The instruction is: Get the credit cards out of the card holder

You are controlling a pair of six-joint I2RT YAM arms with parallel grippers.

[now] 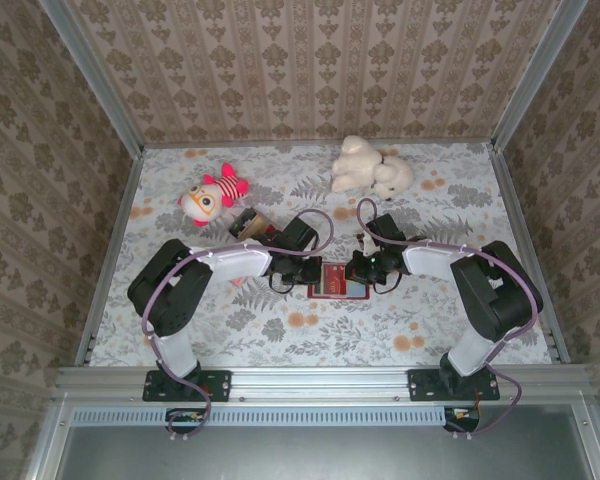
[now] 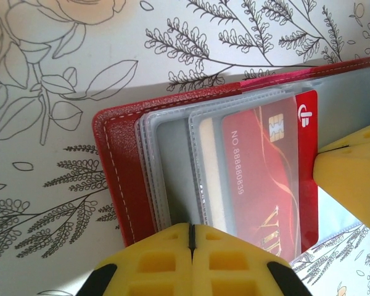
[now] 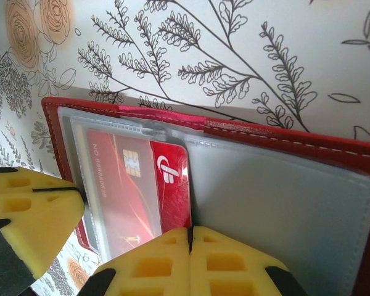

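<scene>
The red card holder lies open on the floral cloth between both grippers. A red credit card with a chip sits in its clear pockets, and its logo end sticks out past the sleeve. A pale card edge shows behind it. My left gripper is shut, its tips resting on the grey pockets at the holder's left half. My right gripper is shut, its tips at the red card's exposed edge, beside the empty grey pocket. Each gripper's yellow fingers show in the other's view.
A pink-and-white plush toy and a small clear box lie behind the left arm. A white plush animal sits at the back. Patterned walls enclose the table on three sides.
</scene>
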